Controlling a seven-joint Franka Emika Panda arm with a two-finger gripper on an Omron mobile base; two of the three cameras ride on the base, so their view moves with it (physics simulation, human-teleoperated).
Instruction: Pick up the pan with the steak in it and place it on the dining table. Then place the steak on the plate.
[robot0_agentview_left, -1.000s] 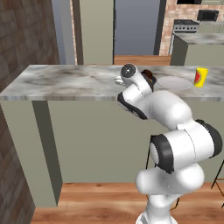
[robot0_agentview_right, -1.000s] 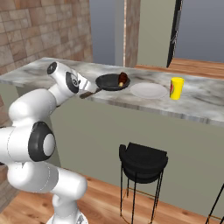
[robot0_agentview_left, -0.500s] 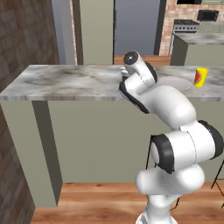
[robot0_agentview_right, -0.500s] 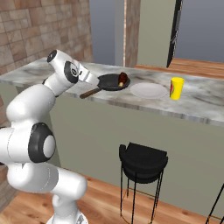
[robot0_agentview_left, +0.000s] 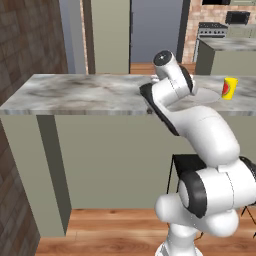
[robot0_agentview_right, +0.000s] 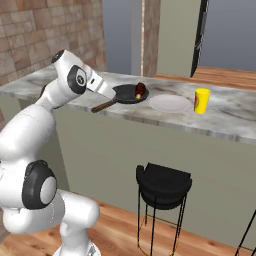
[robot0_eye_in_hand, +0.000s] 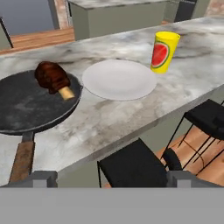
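Pulled my gripper up off the pan, wide open and empty, so it's parked on the dining table; steak next, plate at its 3 o'clock.

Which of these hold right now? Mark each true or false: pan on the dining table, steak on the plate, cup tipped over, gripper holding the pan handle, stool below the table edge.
1. The pan sits on the dining table. True.
2. The steak lies on the plate. False: it is in the pan, near the rim; the plate is bare.
3. The yellow cup is tipped over. False: it stands upright beyond the plate.
4. The gripper holds the pan's handle. False: its jaws are open and grip nothing.
5. A black stool stands below the table edge. True.
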